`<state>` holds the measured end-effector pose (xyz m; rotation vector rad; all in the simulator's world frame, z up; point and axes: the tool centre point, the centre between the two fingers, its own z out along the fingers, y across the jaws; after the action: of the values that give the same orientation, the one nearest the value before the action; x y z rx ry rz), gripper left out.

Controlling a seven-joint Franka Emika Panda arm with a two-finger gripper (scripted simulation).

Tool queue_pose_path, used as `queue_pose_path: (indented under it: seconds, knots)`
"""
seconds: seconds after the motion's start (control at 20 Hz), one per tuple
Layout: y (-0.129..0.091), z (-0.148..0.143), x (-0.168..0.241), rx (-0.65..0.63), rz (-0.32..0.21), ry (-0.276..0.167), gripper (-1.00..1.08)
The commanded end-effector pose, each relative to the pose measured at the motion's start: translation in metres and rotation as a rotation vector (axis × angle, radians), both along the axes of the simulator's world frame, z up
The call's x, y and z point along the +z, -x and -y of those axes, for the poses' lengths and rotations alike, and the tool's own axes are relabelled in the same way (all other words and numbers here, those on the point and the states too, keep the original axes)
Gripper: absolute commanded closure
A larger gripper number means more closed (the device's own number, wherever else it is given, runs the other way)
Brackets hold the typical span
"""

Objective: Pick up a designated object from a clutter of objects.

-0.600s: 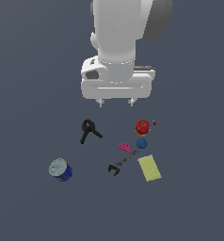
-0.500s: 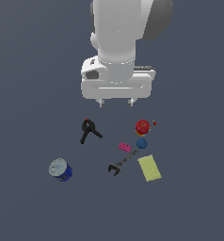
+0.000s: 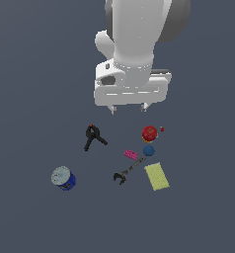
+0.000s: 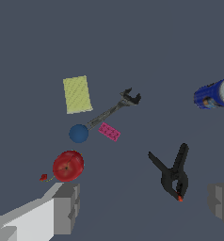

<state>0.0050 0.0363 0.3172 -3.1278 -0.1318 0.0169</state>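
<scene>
Gripper [image 3: 128, 107] wide apart, pointing down, above black clamp [image 3: 93, 137].

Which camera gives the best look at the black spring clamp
The wrist view. There the black spring clamp is large, both splayed handles and the red tip showing, lying between the open gripper fingers. In the exterior view the clamp is whole and unblocked but small, its tip only a speck.

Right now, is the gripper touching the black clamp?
Apart. In the wrist view the black clamp lies on the floor between the gripper's two fingers, with bare floor showing on both sides of it.
</scene>
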Motion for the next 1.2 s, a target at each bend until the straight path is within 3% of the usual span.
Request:
queue_pose_path:
  seconds: [0.0,0.55,1.15]
  knots:
    - [0.000,0.000,0.000,0.002,0.000,0.000,-0.92]
    - [0.000,0.018,-0.028,0.026,0.002,-0.005,-0.92]
    - [0.018,0.081,-0.123,0.107,0.009,-0.014,-0.92]
